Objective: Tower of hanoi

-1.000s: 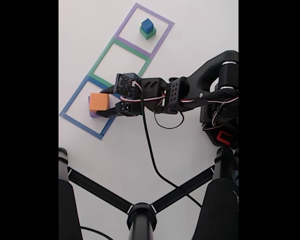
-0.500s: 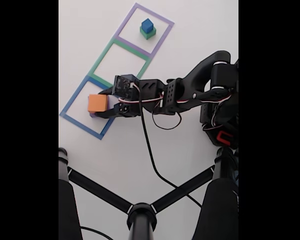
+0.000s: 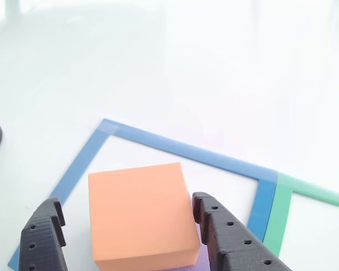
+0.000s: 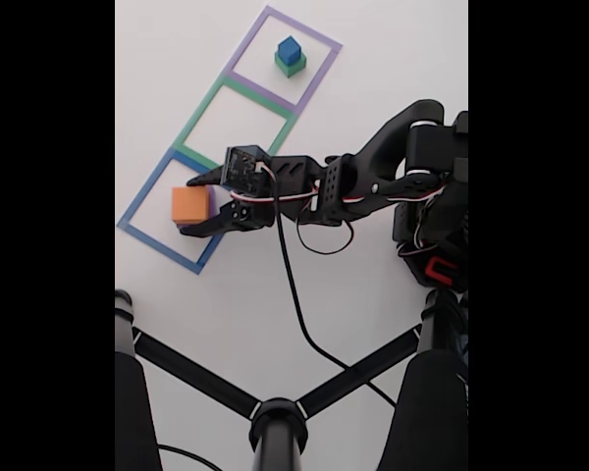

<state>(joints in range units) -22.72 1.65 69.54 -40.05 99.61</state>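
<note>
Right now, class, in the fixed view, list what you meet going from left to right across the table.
Orange block → gripper holding around it → blue cube stacked on green cube → arm base.

Arm stretched left in fixed view, hand (image 4: 190, 203) low w/ fingers (image 3: 229, 237) spread apart.

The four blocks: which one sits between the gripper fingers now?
The orange block, lying on the purple block inside the blue outline; the gripper straddles it, open.
</note>
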